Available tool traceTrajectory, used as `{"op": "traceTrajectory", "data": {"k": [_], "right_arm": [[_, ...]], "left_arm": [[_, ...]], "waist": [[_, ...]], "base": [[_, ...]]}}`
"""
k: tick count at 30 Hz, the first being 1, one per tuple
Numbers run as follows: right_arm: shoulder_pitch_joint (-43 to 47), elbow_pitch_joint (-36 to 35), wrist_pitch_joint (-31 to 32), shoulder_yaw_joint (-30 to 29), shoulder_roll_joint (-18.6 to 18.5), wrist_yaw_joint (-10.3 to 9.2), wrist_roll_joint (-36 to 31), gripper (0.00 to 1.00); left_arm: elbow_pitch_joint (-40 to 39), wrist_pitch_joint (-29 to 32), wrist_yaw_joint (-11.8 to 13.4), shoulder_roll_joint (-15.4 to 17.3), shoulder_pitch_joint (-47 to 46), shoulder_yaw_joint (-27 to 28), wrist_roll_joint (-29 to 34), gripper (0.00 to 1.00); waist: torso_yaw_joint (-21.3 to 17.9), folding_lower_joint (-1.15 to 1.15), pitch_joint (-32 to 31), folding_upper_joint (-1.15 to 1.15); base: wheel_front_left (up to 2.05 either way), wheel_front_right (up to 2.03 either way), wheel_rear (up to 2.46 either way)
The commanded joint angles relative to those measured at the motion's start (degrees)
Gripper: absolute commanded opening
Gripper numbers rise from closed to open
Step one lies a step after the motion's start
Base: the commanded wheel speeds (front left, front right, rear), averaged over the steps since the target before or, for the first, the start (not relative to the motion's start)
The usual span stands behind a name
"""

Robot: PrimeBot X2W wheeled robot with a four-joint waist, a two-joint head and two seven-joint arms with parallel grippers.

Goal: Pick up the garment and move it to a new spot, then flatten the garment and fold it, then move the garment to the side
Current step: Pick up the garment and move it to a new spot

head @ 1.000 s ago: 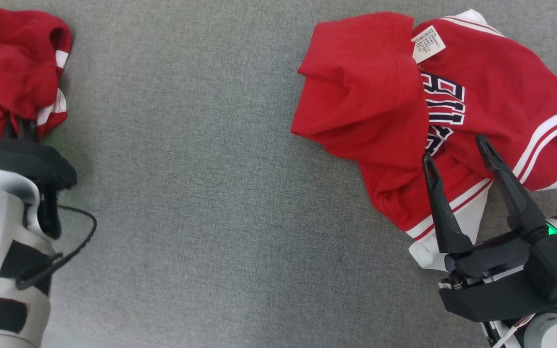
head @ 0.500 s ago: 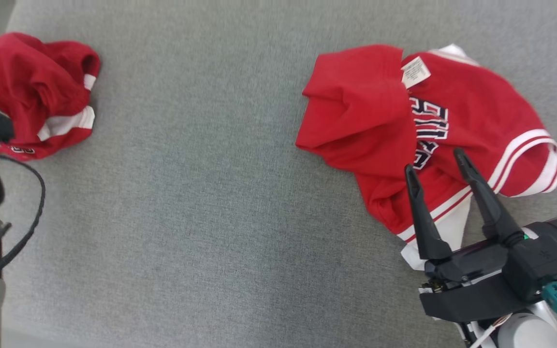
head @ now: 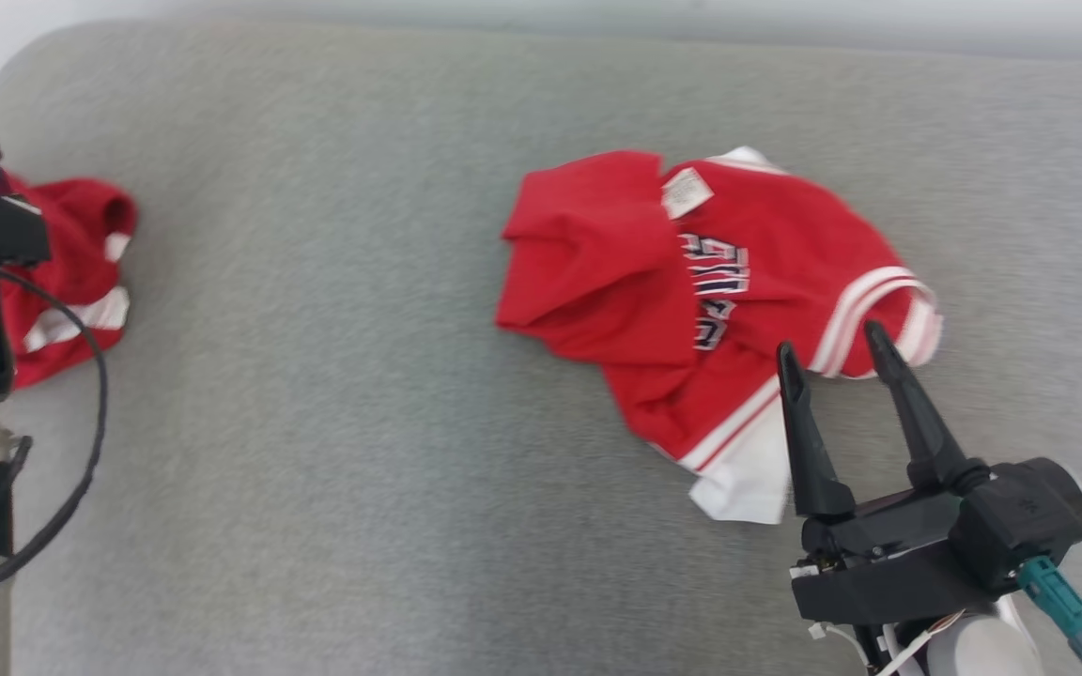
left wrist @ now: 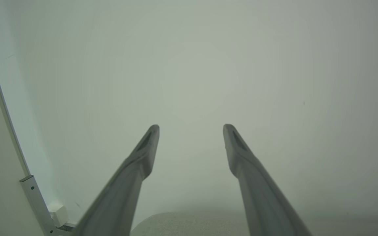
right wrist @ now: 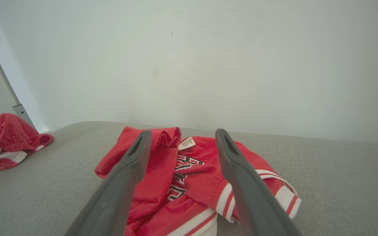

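On the grey cushion (head: 316, 422), the red garment (head: 616, 263) lies just ahead of the wide-open right tool (head: 829, 339).

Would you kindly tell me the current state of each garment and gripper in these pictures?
Red jersey: crumpled, partly folded over itself, lying free on the grey surface.
Second red garment: bunched in a heap at the surface's left end, not held.
Left gripper: open, empty.
Right gripper: open, empty, by the jersey's striped hem.
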Motion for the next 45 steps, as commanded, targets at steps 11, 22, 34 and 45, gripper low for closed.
{"op": "traceTrajectory", "data": {"k": [11,22,34,45], "right_arm": [[1.1,5.0,-3.6,-1.2,1.6,0.20,1.3,1.00],[2.9,7.6,-5.1,-3.4,1.8,0.20,2.7,1.00],[5.3,10.7,-5.1,-4.6,1.7,0.20,2.2,1.00],[7.7,11.6,-3.9,-4.8,1.7,0.20,2.3,1.00]], "left_arm": [[-8.6,2.5,1.5,-2.1,4.1,-3.1,1.0,1.00],[-17.3,4.1,4.3,-4.4,16.1,-4.4,0.5,1.00],[-22.2,4.8,6.2,-4.4,30.8,-5.1,0.8,1.00],[-27.2,7.3,8.1,-3.5,43.7,-5.6,1.2,1.00]], "waist": [[-13.3,0.01,-7.6,0.00],[-16.1,0.01,-11.1,0.00],[-13.9,0.01,-15.8,0.00],[-12.6,0.01,-18.5,0.00]], "base": [[0.00,0.00,0.00],[0.00,0.00,0.00],[0.00,0.00,0.00],[0.00,0.00,0.00]]}}
